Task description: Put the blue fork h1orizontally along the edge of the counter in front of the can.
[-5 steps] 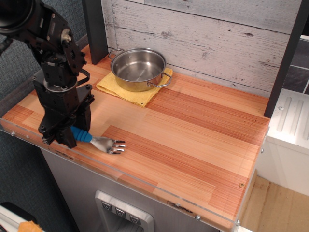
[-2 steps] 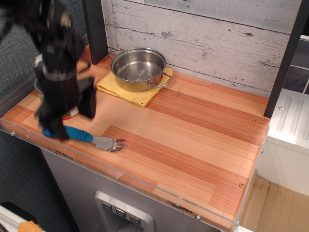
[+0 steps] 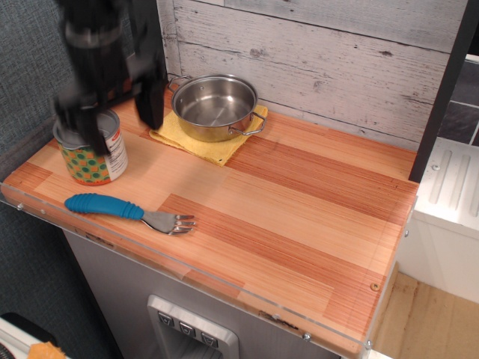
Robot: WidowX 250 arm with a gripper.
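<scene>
The blue fork [image 3: 111, 206] lies flat on the counter [image 3: 299, 217], roughly parallel to the front edge, handle to the left and grey tines to the right. The can [image 3: 93, 155] with the dotted label stands upright just behind the fork's handle, apart from it. My gripper [image 3: 123, 116] is blurred with motion, raised above and behind the can at the upper left. Its two dark fingers [image 3: 153, 101] stand apart and hold nothing. The arm hides part of the can's lid.
A shiny steel pot [image 3: 215, 105] with handles sits on a yellow cloth [image 3: 196, 144] at the back. A white plank wall stands behind the counter. A dark post [image 3: 147, 45] rises at the back left. A clear plastic strip runs along the front edge.
My gripper has let go of the fork and risen up and back, away from the front edge. The can, hidden before, now shows. The fork lies where it was set down.
</scene>
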